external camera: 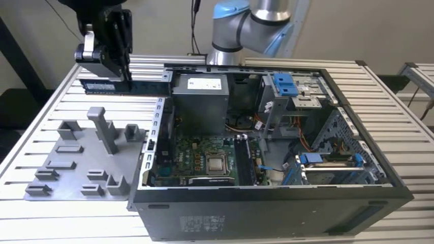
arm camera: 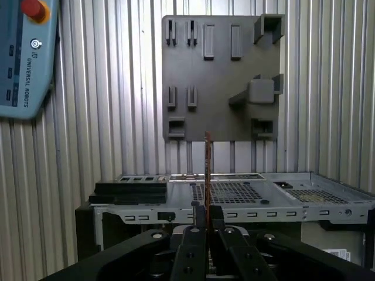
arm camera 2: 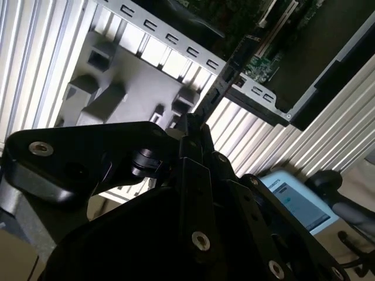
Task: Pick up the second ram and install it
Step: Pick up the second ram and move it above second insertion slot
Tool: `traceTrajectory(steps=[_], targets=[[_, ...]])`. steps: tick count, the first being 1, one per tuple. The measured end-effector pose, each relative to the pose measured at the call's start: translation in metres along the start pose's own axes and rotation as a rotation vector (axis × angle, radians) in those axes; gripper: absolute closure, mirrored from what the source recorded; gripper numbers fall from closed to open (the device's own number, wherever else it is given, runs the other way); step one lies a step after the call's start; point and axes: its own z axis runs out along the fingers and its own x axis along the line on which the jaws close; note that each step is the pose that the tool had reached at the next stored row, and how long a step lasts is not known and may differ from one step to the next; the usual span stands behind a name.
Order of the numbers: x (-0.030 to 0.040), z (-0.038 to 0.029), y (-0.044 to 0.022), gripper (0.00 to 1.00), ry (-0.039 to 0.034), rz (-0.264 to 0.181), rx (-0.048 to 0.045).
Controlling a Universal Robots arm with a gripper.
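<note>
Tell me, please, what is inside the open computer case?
A green motherboard with a square silver processor, a grey power supply, blue-clipped drive bays and cables. What lies beneath the power supply and the bays is covered.

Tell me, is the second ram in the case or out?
Out: the gripper holds the second ram aloft, outside the case.

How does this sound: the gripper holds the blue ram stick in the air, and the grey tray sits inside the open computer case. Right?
Not quite. The grey tray sits on the slatted table outside the computer case, to the exterior view's left of it, as that view shows. The gripper does hold the ram in the air.
</note>
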Motion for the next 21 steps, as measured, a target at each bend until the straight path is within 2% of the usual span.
traceTrajectory(steps=[8, 14, 21], targets=[[-0.0011, 0.0002, -0.0281, 0.86, 0.0002, 0.0, -0.0083], [-0.0018, 0.0003, -0.0458, 0.86, 0.0004, 0.0, -0.0125], [-0.0027, 0.0005, -0.0694, 0.86, 0.0007, 0.0, -0.0183]])
